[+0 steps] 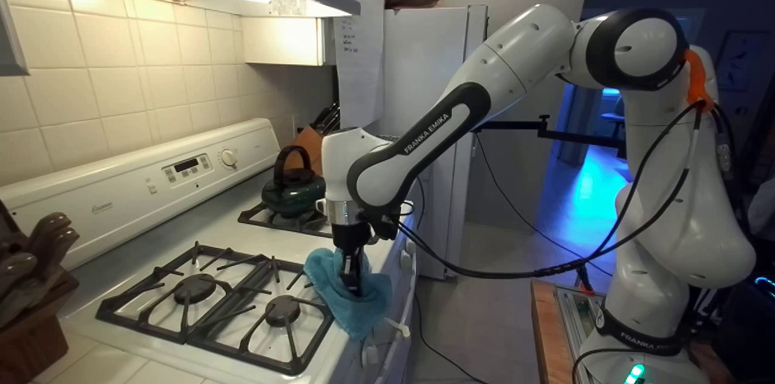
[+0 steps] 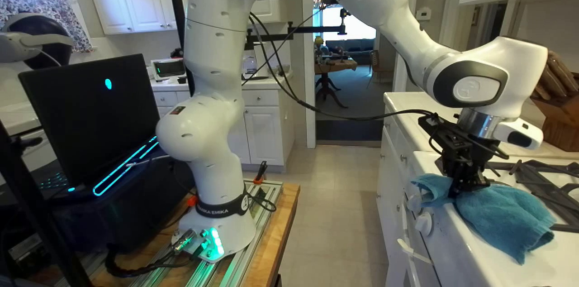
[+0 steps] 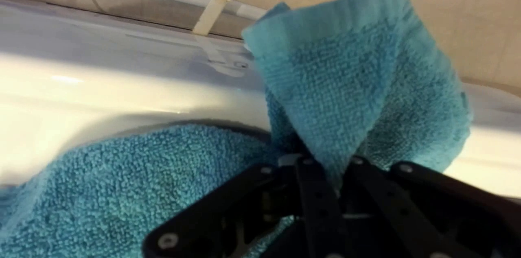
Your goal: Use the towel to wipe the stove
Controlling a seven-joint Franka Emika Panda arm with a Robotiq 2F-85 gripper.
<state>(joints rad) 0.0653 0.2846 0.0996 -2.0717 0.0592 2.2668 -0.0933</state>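
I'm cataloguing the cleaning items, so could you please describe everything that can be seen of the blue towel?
The towel is blue, with what looks like terry loops and a smoother band along one edge. It is crumpled, gathered to a narrow pinch where the gripper is closed on it. From there one larger part drapes over the white stovetop, while a folded flap sticks out past its front edge. It is close to a burner grate; whether they touch I cannot tell.

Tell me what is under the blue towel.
The white stove top shows right beside the towel and presumably continues beneath it. Any stain or crumb there is covered and cannot be seen.
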